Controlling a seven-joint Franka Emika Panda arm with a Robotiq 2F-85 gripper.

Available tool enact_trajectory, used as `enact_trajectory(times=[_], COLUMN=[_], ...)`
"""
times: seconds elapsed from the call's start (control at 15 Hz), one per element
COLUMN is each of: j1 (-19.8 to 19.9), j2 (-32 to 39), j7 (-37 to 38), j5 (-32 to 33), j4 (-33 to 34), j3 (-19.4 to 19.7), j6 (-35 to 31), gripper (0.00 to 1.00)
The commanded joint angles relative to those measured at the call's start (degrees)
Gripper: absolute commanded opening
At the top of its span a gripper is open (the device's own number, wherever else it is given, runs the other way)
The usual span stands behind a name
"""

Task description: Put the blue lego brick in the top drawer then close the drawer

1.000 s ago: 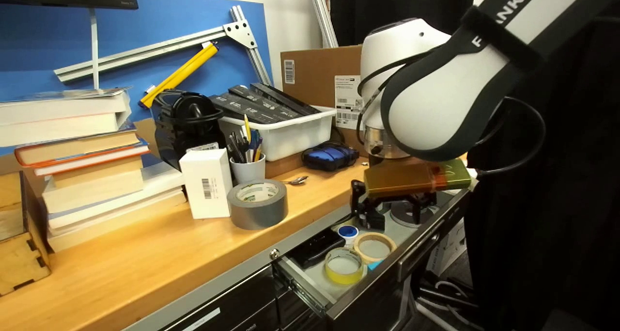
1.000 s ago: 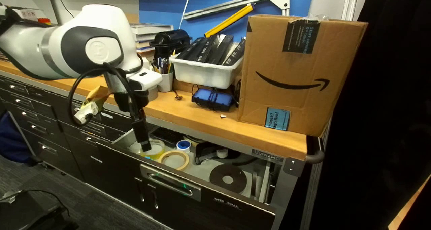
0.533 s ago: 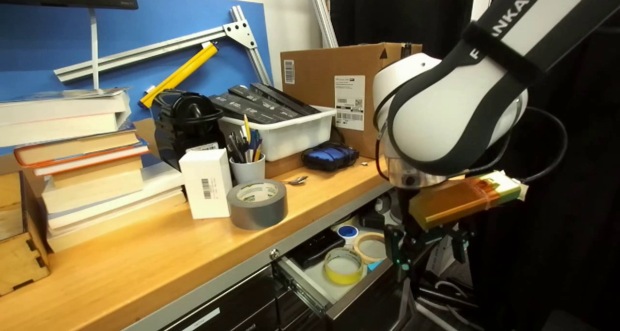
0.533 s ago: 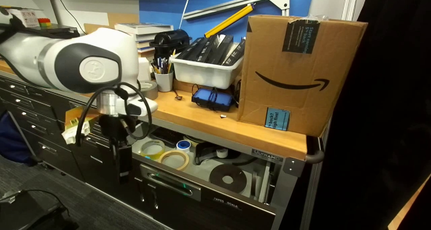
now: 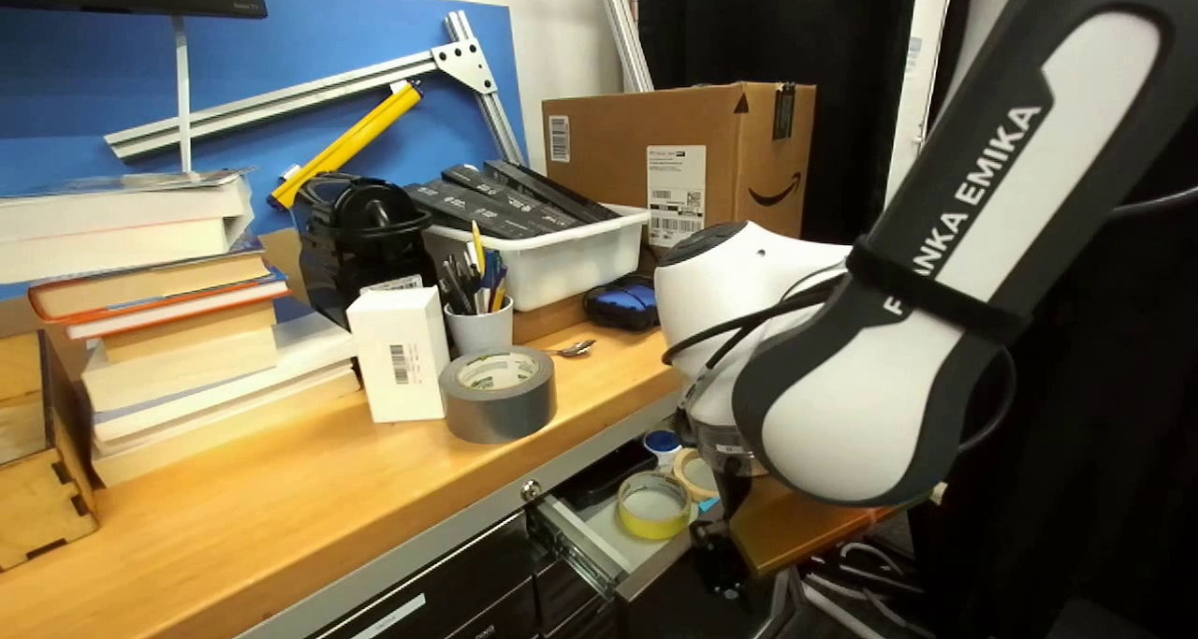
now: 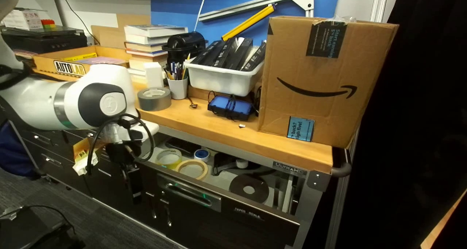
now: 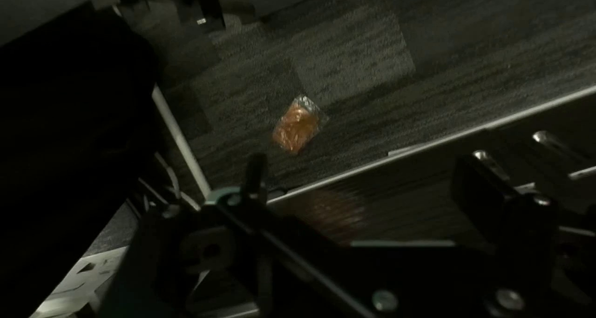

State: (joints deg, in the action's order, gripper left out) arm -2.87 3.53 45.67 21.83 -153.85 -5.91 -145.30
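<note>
The top drawer (image 6: 257, 208) stands open with tape rolls (image 5: 653, 529) inside. The gripper (image 7: 365, 174), fingers spread, points downward outside the drawer's front; contact is unclear.

Upper right, "EMIKA" on the arm (image 5: 992, 237) — left, "AUTOLAB" on a tray (image 6: 44, 63); low, "ULTRAHD" on the cabinet (image 6: 290, 168) — "TAPES SCALE" on the top drawer (image 6: 239, 205).

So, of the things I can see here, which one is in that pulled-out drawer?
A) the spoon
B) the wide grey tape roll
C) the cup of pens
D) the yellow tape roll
D, because in both exterior views the yellow tape roll lies inside the open top drawer, beside a tan tape roll.
</note>
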Motion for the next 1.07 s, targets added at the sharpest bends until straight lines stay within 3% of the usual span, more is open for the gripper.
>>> enact_trajectory(times=[0.0,0.53,0.67,0.8,0.93,1.0], j1=[-2.51,-5.87,-6.83,-6.19,-4.66,-2.14], j2=[3.91,10.23,7.58,3.05,-3.67,-6.77], j7=[14.65,48.57,55.67,57.56,52.96,45.48], j5=[11.63,42.38,47.74,48.15,43.39,37.67], j4=[5.00,18.68,16.71,12.60,7.68,5.09], j3=[3.13,8.58,8.43,7.44,6.99,5.52], j6=[-6.12,-6.92,-6.11,-6.57,-10.04,-12.37], gripper=[1.00,1.00,1.00,1.00,1.00,1.00])
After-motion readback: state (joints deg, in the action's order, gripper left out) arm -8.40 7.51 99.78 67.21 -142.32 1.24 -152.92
